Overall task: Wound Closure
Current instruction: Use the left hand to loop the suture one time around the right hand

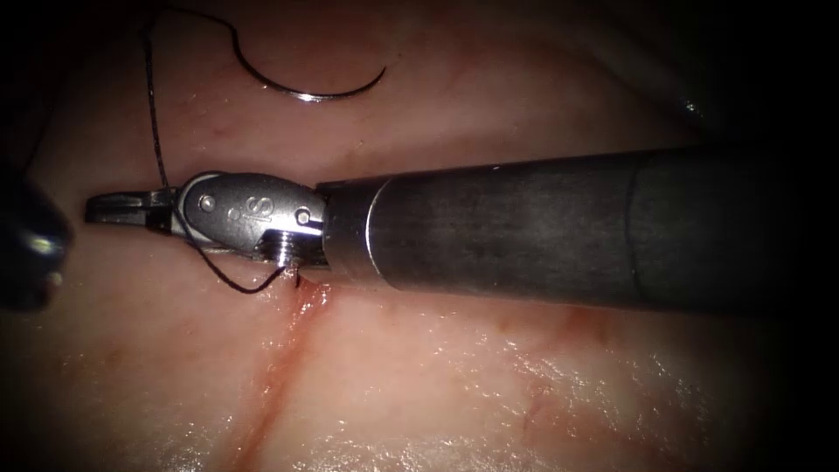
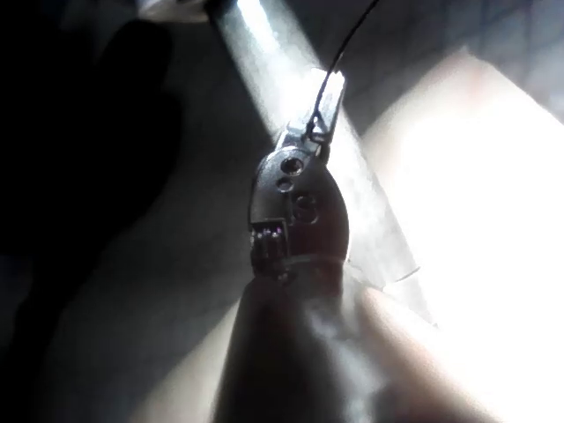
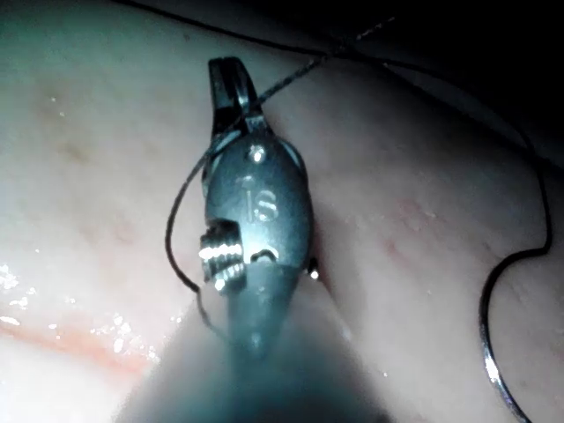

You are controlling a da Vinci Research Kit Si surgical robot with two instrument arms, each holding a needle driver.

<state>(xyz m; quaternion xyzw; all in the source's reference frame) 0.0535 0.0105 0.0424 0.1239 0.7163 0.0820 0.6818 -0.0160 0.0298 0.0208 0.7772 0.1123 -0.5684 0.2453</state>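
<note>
The curved needle (image 1: 306,91) lies free on the tissue (image 1: 489,385), beyond the cut (image 1: 284,367) and out of the tissue; neither tool holds it. It also shows in the right wrist view, the needle (image 3: 493,370). Its thread (image 1: 154,114) drops from the needle's tail to my right tool (image 1: 109,208), where it lies across the jaws near their base. From there the thread loops under the tool and enters the tissue at the top of the cut. The same crossing shows on the right tool (image 3: 227,84). My left tool (image 1: 33,245) sits dark at the left edge. Close up, the left tool (image 2: 324,101) is shut on a strand of thread (image 2: 345,44).
The right tool's shaft (image 1: 559,227) lies across the tissue over the upper end of the cut. Red fluid (image 1: 310,301) marks the cut line and streaks the tissue to its right.
</note>
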